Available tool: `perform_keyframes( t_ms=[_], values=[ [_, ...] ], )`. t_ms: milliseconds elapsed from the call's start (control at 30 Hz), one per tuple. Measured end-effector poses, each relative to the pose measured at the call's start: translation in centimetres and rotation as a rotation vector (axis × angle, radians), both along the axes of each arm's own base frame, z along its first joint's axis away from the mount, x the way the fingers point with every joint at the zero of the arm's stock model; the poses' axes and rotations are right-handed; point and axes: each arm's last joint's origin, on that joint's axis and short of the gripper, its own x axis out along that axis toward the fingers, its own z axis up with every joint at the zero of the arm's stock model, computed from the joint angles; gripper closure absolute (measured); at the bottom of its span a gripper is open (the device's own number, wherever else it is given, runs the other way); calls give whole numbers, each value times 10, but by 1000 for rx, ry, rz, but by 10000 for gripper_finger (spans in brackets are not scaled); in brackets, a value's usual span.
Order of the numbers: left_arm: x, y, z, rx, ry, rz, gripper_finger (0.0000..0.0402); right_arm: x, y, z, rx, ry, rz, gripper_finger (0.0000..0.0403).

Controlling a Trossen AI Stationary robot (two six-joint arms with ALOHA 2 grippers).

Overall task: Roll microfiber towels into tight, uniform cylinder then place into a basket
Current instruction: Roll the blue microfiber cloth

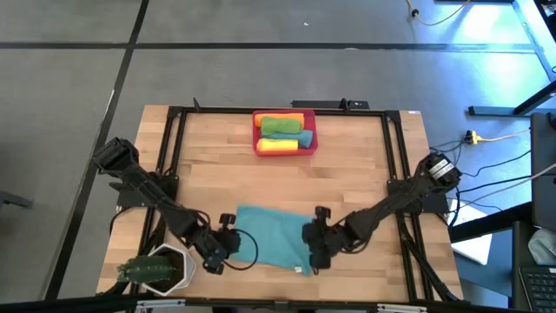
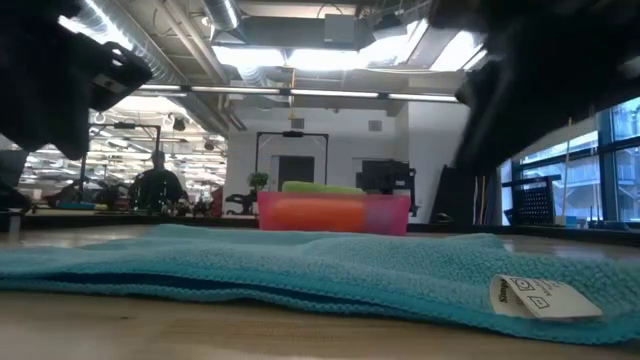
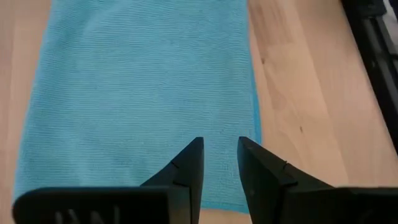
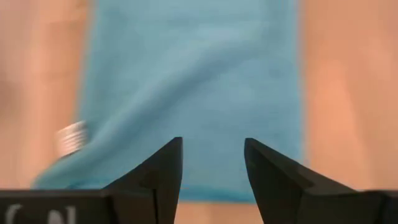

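Now both arms reach inward from the worktop's two sides and bend low toward the teal towel (image 1: 271, 236), which lies spread flat on the wooden worktop (image 1: 347, 174) near its front edge. The left arm stretches from its base at the left rail down to the towel's left edge, where the left end effector (image 1: 217, 248) sits at the cloth's border. Its wrist view shows the two dark fingers (image 3: 186, 171) a small gap apart, parted over the towel's near edge with nothing between them. The right arm comes in from the right rail in the same way, and the right end effector (image 1: 314, 246) sits at the towel's right edge. Its fingers (image 4: 165, 168) stand clearly wider apart, hovering just over the cloth and holding nothing.

A white label (image 2: 540, 297) shows at the towel's front right corner. Behind the towel, at the worktop's far edge, stands the red-pink basket (image 1: 285, 149). It already holds rolled towels: a green one (image 1: 280, 126), an orange one (image 1: 292, 116) behind it, a yellow one (image 1: 276, 145) in front, and a teal one (image 1: 303, 138) at the right. Left of the towel, at the front corner, stands a white pot with a green plant (image 1: 156, 271).
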Motion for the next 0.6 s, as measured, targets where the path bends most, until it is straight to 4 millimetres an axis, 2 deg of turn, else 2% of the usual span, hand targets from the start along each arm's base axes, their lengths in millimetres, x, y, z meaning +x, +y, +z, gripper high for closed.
perform_keyframes(
  t_ms=[167,333,533,600],
  values=[
    [8,2,2,-56,-33,48,316,15,-28,0,11,8,-54,241],
    [16,-2,-2,-103,-78,57,316,30,-48,2,96,11,5,295],
    [21,-7,-25,-73,-24,59,316,31,-65,-1,102,83,27,387],
    [23,-7,-37,-54,10,70,316,27,-68,-3,88,129,25,396]
  ],
)
